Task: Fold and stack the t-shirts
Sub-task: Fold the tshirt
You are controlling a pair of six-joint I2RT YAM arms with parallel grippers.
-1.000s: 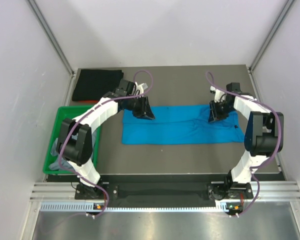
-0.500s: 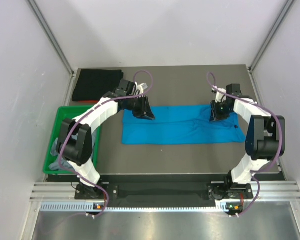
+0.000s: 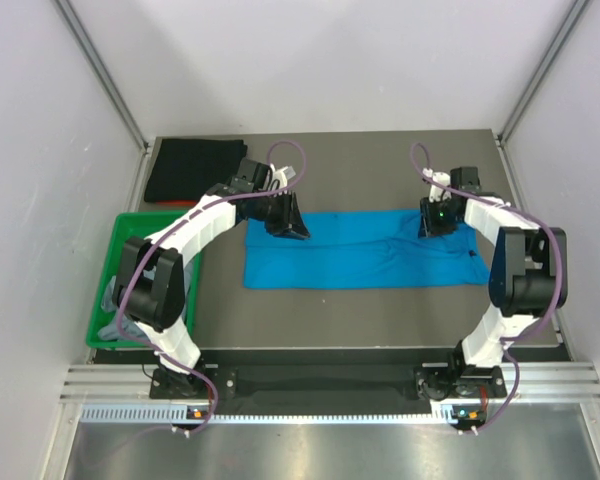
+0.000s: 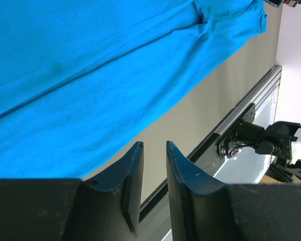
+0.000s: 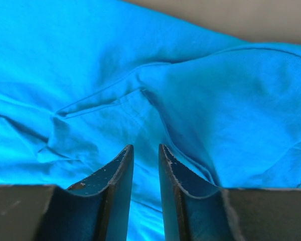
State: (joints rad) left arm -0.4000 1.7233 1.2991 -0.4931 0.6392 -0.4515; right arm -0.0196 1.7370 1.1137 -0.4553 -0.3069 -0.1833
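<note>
A blue t-shirt (image 3: 360,252) lies folded into a long strip across the middle of the table. It fills the right wrist view (image 5: 140,75) and the upper left of the left wrist view (image 4: 90,75). A black folded t-shirt (image 3: 193,170) lies at the back left corner. My left gripper (image 3: 290,228) hovers over the blue shirt's far left corner; its jaws (image 4: 154,144) are slightly apart with nothing between them. My right gripper (image 3: 432,224) hovers over the shirt's far right part, above a sleeve seam; its jaws (image 5: 146,147) are slightly apart and empty.
A green bin (image 3: 123,235) holding grey cloth (image 3: 113,312) stands at the left edge of the table. White walls close in the back and both sides. The metal rail (image 3: 330,380) with the arm bases runs along the front.
My right gripper has shifted slightly toward the back of the table over the shirt's right end. The left arm and the blue shirt have not visibly moved.
</note>
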